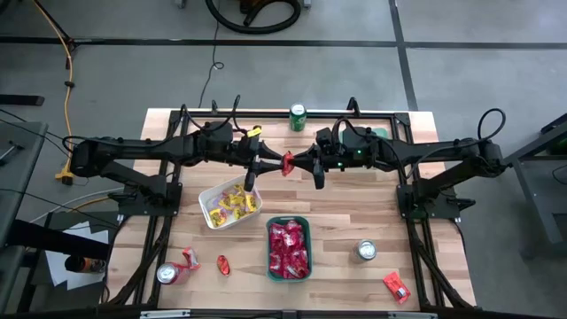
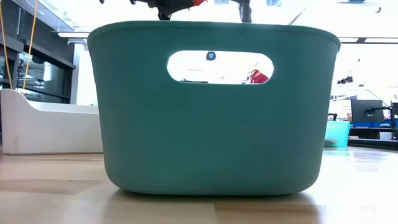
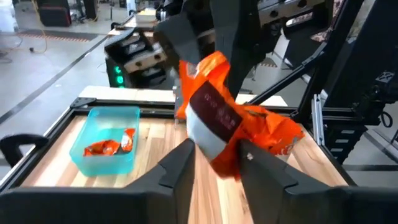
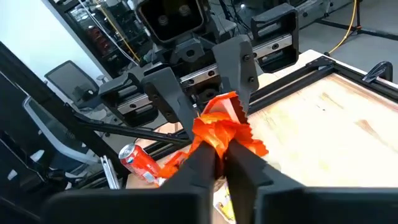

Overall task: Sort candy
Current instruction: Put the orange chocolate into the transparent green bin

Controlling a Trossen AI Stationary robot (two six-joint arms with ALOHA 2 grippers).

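An orange candy packet (image 1: 287, 163) hangs high over the table's middle, between my two grippers, which meet tip to tip. My right gripper (image 4: 221, 146) comes from the table's right and is shut on the packet (image 4: 217, 127). My left gripper (image 3: 217, 152) comes from the table's left and is open, one finger on either side of the packet's other end (image 3: 230, 124). In the low view only a scrap of orange (image 2: 198, 2) shows at the top. My right gripper pinches the packet's crumpled end (image 4: 219, 138) between its two fingers, coming nearly level from the table's right side. The packet is lifted clear of the table and sticks out beyond the fingertips toward the left gripper. Whether my left gripper's parted fingers (image 3: 255, 165) touch the packet, I cannot tell.
Below stand a white tray (image 1: 205, 197) with yellow candy, a green tray (image 1: 269, 252) with red candy and a blue tray (image 3: 93, 118) with orange candy. There is a green can (image 1: 299, 117) at the far edge and a silver can (image 1: 367, 251) near right. Loose candy (image 1: 223, 264) (image 1: 397, 285) and another can (image 1: 166, 273) lie near the front.
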